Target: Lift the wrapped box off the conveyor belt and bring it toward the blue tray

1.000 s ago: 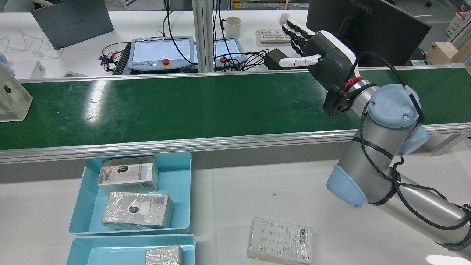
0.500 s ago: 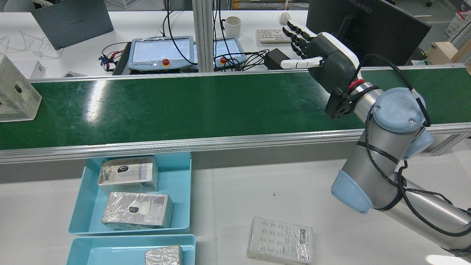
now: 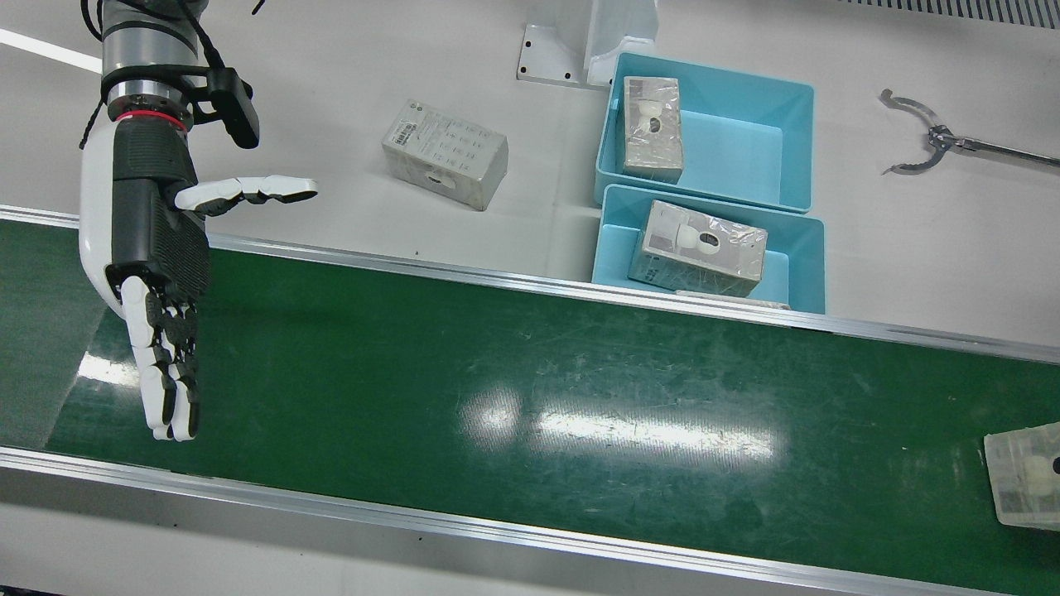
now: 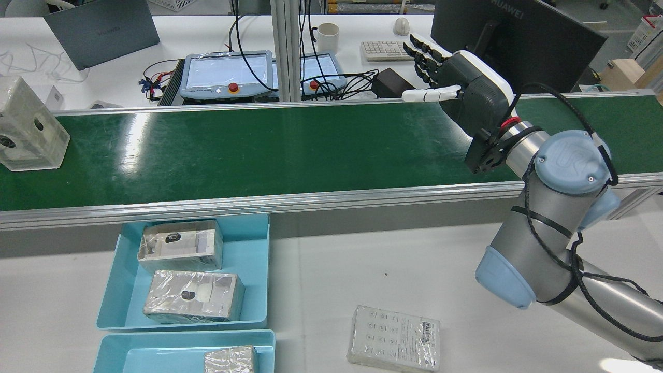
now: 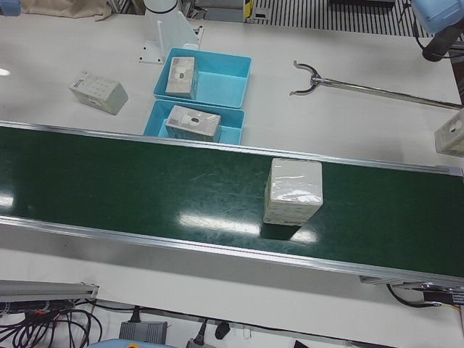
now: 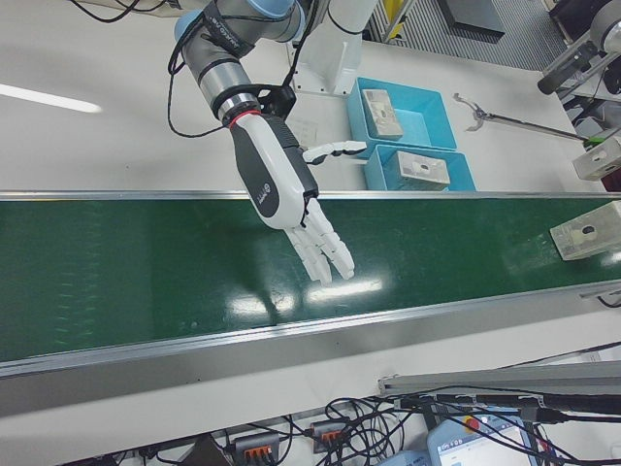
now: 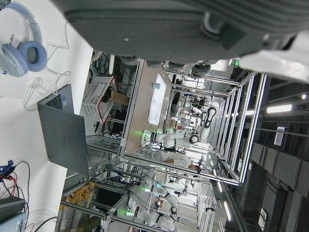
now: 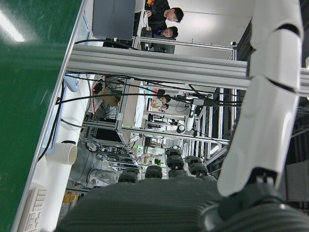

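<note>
— Where is the wrapped box [image 4: 30, 127] seen?

— It is found standing on the green conveyor belt [image 4: 269, 150], at the far left of the rear view, well apart from the right hand [image 4: 461, 88]. In the left-front view it is shown upright, near the middle of the belt.

— How is the right hand held?

— It is held above the belt with fingers [image 3: 170, 389] stretched out and spread, the thumb pointed sideways; nothing is grasped. In the right-front view the same released pose is shown over the green band.

— And the left hand?

— Its dark palm [image 7: 159, 29] is caught at the top of its own camera; it is released, with nothing grasped.

— What is seen beside the belt?

— Two blue trays [image 4: 254, 259] are set on the white surface [image 4: 321, 269] just beside the belt's near rail. Two wrapped boxes [image 4: 192, 296] are lain in the nearer tray, one more in the other. A further wrapped package [image 4: 393, 338] is lain flat on the surface, apart from the trays.
</note>
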